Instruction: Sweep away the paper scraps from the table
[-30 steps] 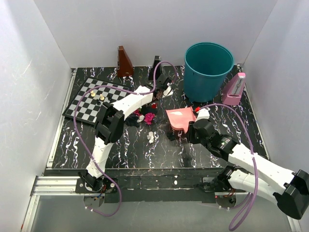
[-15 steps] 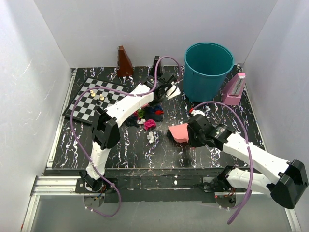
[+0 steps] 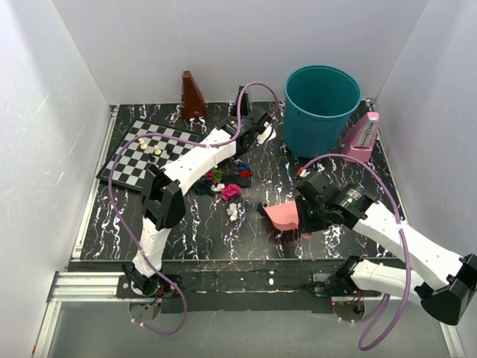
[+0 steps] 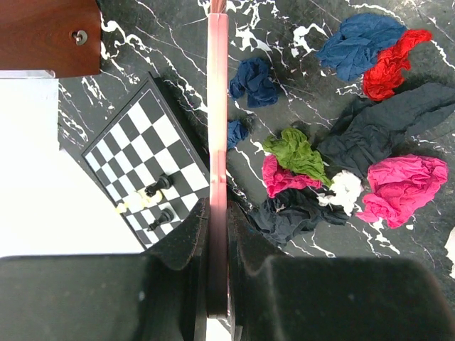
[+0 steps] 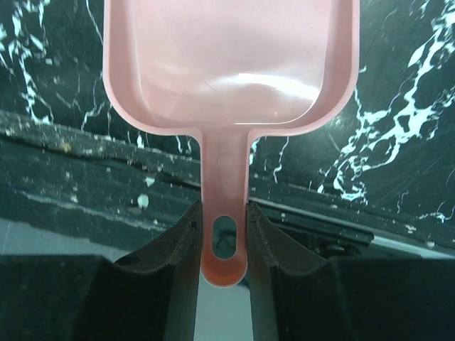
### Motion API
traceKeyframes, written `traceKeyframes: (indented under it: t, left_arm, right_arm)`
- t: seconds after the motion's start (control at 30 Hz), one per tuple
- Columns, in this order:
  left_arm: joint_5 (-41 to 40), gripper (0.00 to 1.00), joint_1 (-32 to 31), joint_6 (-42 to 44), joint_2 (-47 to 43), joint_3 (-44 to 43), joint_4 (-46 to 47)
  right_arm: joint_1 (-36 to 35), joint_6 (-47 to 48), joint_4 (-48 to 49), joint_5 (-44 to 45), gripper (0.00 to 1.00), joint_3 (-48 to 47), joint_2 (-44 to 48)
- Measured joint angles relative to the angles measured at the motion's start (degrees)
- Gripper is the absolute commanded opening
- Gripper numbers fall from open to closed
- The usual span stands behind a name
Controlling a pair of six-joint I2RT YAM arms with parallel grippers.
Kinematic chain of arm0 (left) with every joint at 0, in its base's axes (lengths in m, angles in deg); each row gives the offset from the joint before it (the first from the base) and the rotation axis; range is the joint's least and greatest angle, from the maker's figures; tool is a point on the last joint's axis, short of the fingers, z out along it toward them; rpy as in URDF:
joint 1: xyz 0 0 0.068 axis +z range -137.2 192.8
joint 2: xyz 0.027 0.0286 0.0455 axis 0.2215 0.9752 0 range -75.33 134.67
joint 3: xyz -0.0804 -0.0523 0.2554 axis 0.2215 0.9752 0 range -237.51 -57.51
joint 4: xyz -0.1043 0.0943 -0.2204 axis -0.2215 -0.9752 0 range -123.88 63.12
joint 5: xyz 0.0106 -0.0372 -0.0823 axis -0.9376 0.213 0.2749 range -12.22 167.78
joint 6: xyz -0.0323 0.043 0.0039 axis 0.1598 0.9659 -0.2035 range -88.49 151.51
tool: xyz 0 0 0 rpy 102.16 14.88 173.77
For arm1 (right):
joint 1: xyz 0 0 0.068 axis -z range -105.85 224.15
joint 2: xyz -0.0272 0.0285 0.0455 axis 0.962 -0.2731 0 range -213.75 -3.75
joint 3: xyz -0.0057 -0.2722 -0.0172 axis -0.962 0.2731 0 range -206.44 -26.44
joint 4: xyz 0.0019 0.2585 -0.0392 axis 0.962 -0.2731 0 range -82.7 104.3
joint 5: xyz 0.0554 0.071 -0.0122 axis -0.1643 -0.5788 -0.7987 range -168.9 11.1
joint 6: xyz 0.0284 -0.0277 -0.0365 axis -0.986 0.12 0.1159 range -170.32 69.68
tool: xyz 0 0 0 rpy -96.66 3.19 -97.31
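At the left pincer (image 4: 217, 238): the pink brush (image 4: 217, 106) is pinched by its handle between fingers pressed tight on it. It is seen edge-on, reaching out over the table.
At the right pincer (image 5: 224, 238): the pink dustpan (image 5: 231, 64) is clamped by its narrow handle, just beyond the hanging hole. The pan is seen to be empty and is held over the near strip of the table.
Beside the brush: the paper scraps (image 4: 295, 153) lie in a loose cluster of blue, red, green, magenta, white and dark wads, several of them touching.
On the table (image 3: 201, 227): the cluster is found mid-table, between the chessboard (image 3: 141, 160) and the dustpan. A few white wads (image 3: 234, 212) lie apart from it, nearer the front.
Handling: the wads are judged very light, soft and springy, and apt to roll or scatter under a quick stroke.
Hold: no pinching is called for. The wads are best taken by the bristles from their far side, in low slow strokes toward a pan lip laid flat.
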Motion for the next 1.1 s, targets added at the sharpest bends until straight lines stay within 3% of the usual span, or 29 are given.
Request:
traceKeyframes:
  t: [0.4,0.67,0.9,1.1]
  left_arm:
    - [-4.0,0.0,0.0,0.02,1.01,-0.57,1.73]
    - [-7.72,0.0,0.61,-0.07,3.98,-3.48,3.1]
    - [-6.82,0.0,0.94,0.15,8.83,-4.87,0.76]
    - [-4.13,0.0,0.96,0.61,11.3,-5.84,-3.1]
  right_arm:
    - [-6.62,1.11,-5.84,-4.48,0.01,-1.18,-4.74]
    - [-10.23,1.22,0.07,-1.07,0.01,1.66,-9.62]
    - [-10.21,3.32,9.7,1.44,0.01,3.19,-12.11]
    - [-10.21,7.17,14.97,3.52,0.01,2.56,-20.5]
